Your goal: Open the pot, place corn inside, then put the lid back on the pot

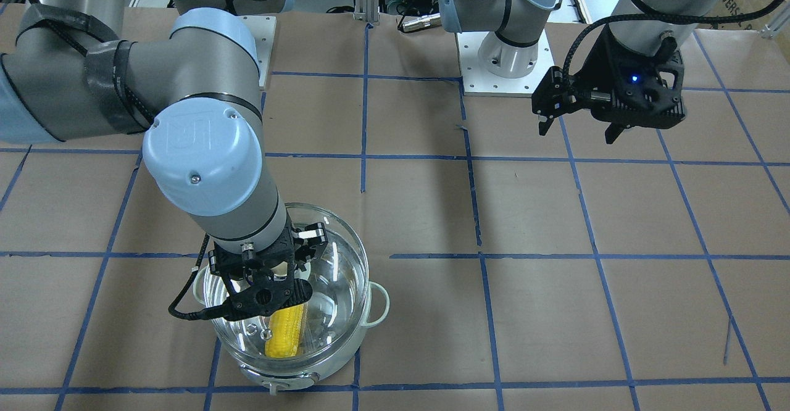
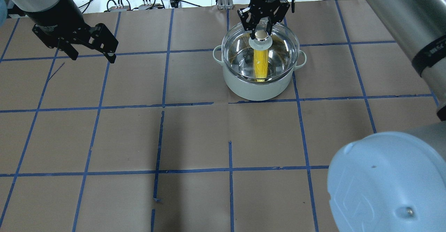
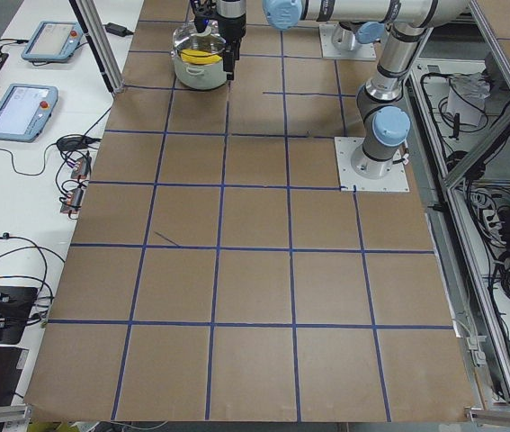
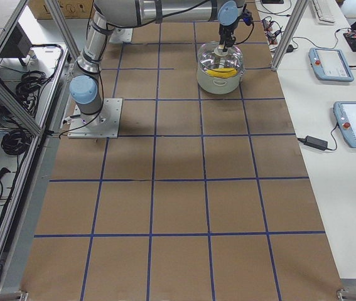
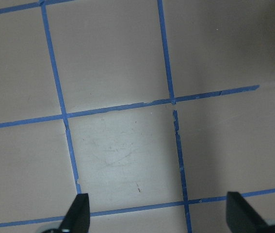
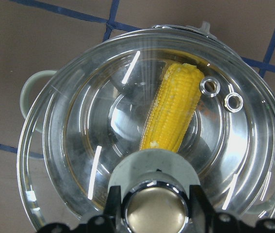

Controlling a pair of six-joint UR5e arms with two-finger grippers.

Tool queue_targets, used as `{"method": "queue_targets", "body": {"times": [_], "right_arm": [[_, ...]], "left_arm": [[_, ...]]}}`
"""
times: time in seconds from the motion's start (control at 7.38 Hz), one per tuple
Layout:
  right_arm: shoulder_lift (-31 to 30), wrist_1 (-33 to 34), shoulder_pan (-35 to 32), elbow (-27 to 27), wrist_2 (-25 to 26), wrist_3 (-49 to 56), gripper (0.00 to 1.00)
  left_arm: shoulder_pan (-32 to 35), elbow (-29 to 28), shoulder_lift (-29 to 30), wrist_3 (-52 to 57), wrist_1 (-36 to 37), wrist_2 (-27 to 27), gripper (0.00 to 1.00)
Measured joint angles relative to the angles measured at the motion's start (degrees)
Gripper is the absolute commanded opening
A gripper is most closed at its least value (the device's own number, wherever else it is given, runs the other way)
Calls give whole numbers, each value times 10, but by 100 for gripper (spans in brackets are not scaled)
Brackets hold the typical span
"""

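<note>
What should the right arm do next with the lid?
Probably ease the lid straight down a touch until it stops. The right gripper is closed on the knob, and the lid is centred over the pot with the corn lying inside, but no view settles whether its rim is fully seated.

The right pincer (image 2: pixel 261 32) points straight down, clamped on the lid (image 2: pixel 283 49); the left pincer (image 2: pixel 92 56) hangs with fingers spread.
</note>
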State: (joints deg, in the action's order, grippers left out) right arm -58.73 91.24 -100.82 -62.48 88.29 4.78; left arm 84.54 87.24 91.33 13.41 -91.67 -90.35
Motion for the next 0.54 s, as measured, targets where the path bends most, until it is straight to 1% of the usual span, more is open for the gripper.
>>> {"method": "queue_targets", "body": {"times": [0.54], "right_arm": [[2, 51, 0, -35, 0, -1, 43]], "left_arm": [[0, 1, 8, -3, 20, 0, 100]]}}
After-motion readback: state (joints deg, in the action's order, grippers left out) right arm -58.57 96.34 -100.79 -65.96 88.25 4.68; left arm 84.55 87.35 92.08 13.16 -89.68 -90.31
